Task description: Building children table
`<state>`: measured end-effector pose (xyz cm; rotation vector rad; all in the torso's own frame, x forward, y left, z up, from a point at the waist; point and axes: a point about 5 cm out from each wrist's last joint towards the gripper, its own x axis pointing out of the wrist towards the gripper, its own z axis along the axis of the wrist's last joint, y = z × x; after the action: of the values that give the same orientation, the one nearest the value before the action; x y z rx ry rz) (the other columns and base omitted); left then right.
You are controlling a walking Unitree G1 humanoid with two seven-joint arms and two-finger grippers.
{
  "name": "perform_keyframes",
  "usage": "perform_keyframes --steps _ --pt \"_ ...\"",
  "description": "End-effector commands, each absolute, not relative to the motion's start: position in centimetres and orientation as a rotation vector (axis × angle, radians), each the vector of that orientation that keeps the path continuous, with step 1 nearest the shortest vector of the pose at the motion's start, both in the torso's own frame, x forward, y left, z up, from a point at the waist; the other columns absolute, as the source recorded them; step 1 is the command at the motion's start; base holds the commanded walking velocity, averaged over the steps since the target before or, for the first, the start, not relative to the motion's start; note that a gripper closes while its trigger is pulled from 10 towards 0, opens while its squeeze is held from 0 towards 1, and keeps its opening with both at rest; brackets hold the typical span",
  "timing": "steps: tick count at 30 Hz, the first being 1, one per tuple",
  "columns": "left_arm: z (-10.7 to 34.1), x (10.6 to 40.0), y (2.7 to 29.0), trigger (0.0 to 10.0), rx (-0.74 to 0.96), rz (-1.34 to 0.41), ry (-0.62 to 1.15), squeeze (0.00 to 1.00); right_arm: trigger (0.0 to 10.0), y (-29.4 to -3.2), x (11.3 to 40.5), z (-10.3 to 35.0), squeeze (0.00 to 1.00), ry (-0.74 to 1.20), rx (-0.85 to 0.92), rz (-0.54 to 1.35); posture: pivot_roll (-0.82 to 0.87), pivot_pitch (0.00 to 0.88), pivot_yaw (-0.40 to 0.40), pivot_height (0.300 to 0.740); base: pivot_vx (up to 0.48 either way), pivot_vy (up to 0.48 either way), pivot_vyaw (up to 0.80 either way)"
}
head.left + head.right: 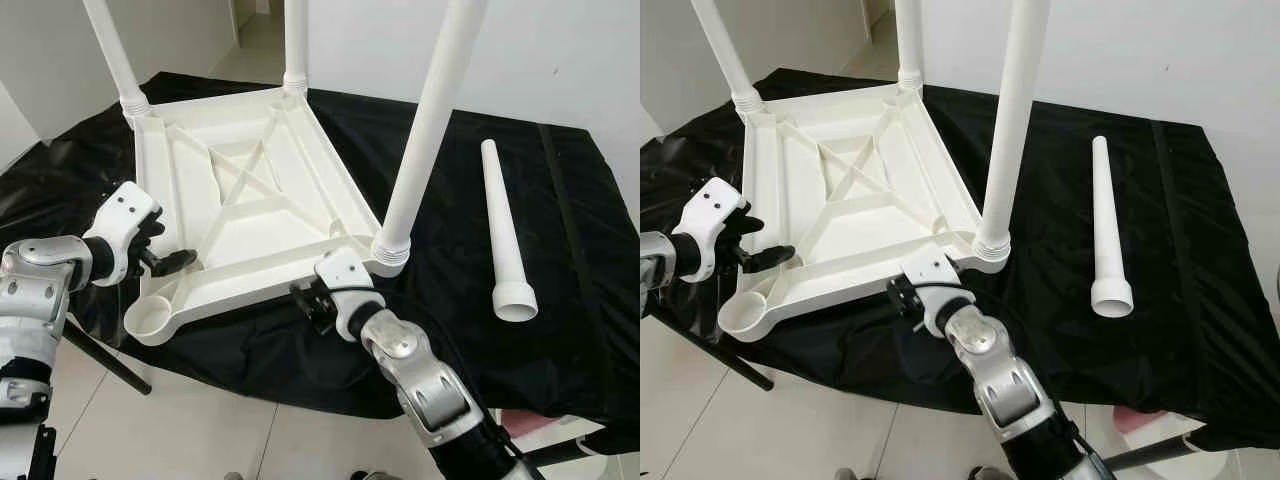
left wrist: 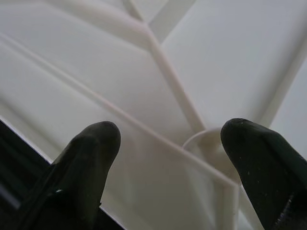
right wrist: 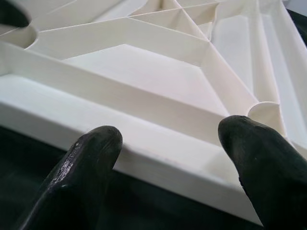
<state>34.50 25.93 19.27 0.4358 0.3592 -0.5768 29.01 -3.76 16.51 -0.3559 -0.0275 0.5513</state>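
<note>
A: Tabletop, white ribbed plastic (image 1: 250, 210), lies upside down on the black cloth-covered work surface (image 1: 560, 230). Three white tapered plastic legs (image 1: 430, 120) stand upright in its corner sockets.

B: And the fourth corner?

A: The empty round socket (image 1: 150, 315) is at the near left corner. The fourth white tapered leg (image 1: 503, 235) lies loose on the cloth, well apart to the right of the tabletop.

B: Where are the grippers?

A: The left gripper (image 1: 172, 262) is at the tabletop's left edge, near the empty socket, fingers (image 2: 91, 158) spread wide with nothing between them. The right gripper (image 1: 310, 300) is at the near edge, just beside the closest standing leg; its fingers (image 3: 88, 163) are also spread apart over the rim, gripping nothing.
</note>
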Motion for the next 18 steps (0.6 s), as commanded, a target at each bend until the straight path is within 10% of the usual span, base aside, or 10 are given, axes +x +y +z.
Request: perform_keyframes --steps 1,10,18 --pt "18.7 35.2 28.0 10.0 0.505 -0.189 0.324 0.00 10.0 -3.8 29.0 15.8 0.00 0.015 -0.366 0.540 -0.07 0.112 0.031 0.740 0.000 0.000 0.00" --pt "15.3 34.5 27.5 10.0 0.612 -0.227 0.436 0.00 10.0 -6.1 29.1 13.9 0.00 0.122 -0.423 0.433 -0.08 0.114 0.037 0.740 0.000 0.000 0.00" --pt "14.1 33.6 22.0 10.0 0.504 -0.548 0.390 0.00 10.0 -9.2 31.2 14.5 0.00 0.137 -0.442 0.227 -0.09 0.116 0.039 0.740 0.000 0.000 0.00"
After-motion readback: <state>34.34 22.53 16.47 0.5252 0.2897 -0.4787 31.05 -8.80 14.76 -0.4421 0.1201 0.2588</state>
